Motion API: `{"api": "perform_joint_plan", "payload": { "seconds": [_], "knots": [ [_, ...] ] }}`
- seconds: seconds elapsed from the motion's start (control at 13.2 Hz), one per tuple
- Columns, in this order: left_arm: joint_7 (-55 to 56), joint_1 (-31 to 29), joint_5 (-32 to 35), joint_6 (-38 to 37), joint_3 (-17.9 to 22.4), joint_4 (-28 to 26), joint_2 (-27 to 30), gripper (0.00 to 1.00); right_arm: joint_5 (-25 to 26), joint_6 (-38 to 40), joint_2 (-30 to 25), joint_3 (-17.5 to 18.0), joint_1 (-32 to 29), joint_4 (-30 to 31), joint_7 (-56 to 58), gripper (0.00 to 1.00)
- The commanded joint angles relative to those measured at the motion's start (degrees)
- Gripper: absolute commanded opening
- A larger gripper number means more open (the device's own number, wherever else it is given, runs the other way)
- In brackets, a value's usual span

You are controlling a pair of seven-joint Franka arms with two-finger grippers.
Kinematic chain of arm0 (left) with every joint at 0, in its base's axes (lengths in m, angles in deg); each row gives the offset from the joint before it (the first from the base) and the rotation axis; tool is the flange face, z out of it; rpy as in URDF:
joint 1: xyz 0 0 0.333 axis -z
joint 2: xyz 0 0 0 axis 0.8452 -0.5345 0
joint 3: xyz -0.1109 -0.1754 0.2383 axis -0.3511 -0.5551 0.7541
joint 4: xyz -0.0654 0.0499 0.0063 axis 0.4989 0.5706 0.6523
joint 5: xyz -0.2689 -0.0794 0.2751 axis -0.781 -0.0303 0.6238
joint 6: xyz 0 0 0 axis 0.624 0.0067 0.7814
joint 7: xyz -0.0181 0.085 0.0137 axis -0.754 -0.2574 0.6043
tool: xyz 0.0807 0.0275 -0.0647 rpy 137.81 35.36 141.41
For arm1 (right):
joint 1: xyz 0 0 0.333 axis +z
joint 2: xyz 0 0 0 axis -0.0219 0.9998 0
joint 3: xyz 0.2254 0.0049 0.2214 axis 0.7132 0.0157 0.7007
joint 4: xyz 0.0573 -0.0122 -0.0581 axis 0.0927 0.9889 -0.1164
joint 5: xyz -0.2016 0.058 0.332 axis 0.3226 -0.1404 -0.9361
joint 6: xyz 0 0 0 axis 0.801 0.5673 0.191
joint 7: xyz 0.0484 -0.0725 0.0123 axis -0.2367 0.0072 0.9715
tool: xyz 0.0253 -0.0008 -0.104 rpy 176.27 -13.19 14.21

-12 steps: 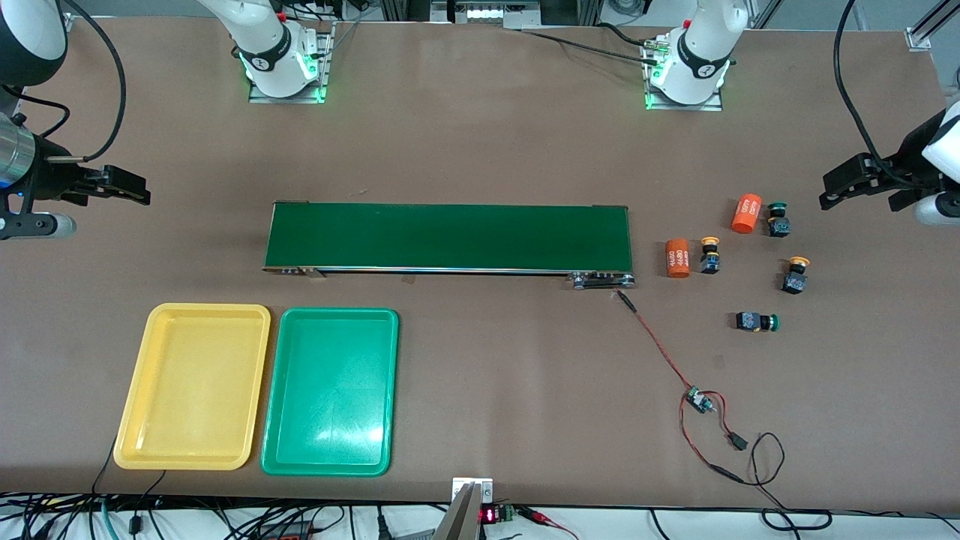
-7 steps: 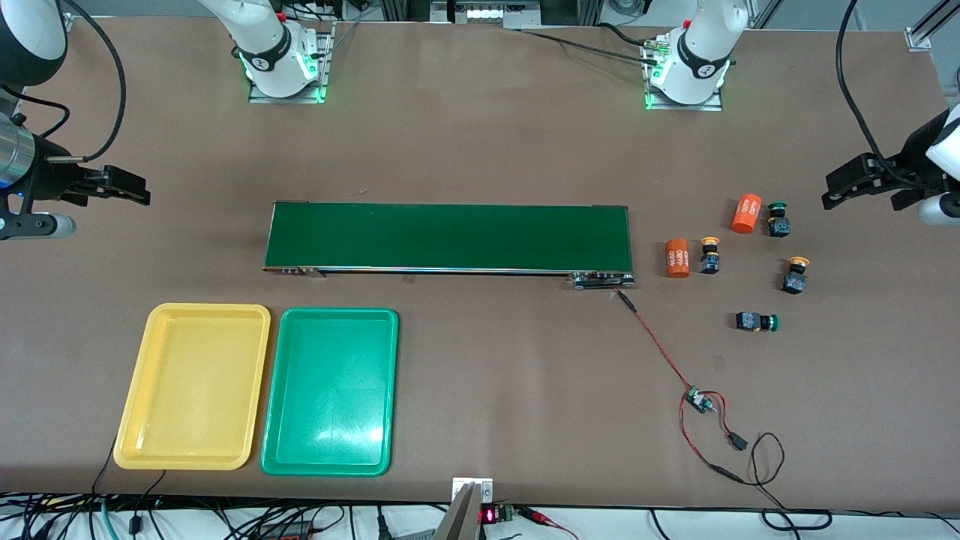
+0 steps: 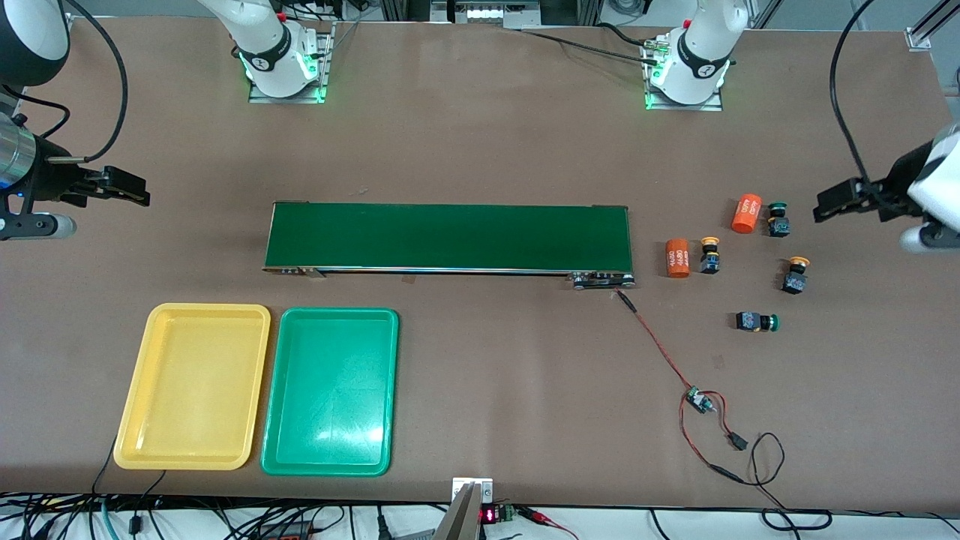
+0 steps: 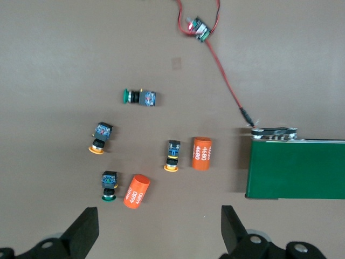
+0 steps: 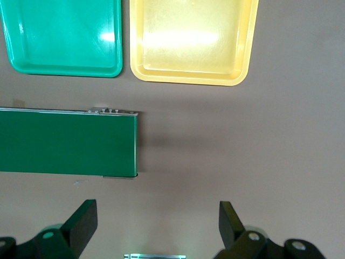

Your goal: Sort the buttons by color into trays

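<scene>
Front view: we see the matte brown desk (image 3: pixel 480 135); the left hand (image 3: pixel 829 204) hangs released over it near the mushroom-capped buttons (image 3: pixel 777 220), while the right hand (image 3: pixel 133 189), released, waits well apart from the glossy round-cornered trays (image 3: pixel 259 390).

Left wrist view: buttons (image 4: pixel 139 97) beside printed orange cylinders (image 4: pixel 202 154).

Right wrist view: smooth conveyor belt (image 5: pixel 67 141).

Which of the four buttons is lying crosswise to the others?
The green button nearest the front camera: it lies flat, cap pointing sideways. The other three lie with caps pointing away from the camera.
</scene>
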Motion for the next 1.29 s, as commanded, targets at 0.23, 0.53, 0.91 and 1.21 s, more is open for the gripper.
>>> {"api": "perform_joint_plan", "payload": {
  "seconds": [0.23, 0.53, 0.91, 1.21],
  "knots": [
    [0.3, -0.3, 0.3, 1.0, -0.4, 1.9, -9.4, 1.0, 3.3, -1.3, 0.8, 0.4, 1.7, -2.4, 0.1, 1.0],
    [-0.3, 1.0, 0.1, 3.2, -0.6, 0.9, -12.3, 1.0, 3.2, -1.3, 0.8, 0.4, 1.6, -2.7, 0.0, 1.0],
    [-0.7, 2.4, -0.4, 3.7, -0.9, -1.3, -14.1, 1.0, 3.1, -1.2, 0.8, 0.1, 1.2, -2.7, 0.0, 1.0],
    [0.0, 3.9, -0.4, 12.4, -0.9, -10.9, -11.5, 1.0, 3.0, -1.0, 0.6, 0.1, 1.3, -2.7, 0.2, 1.0]
  ]
}}
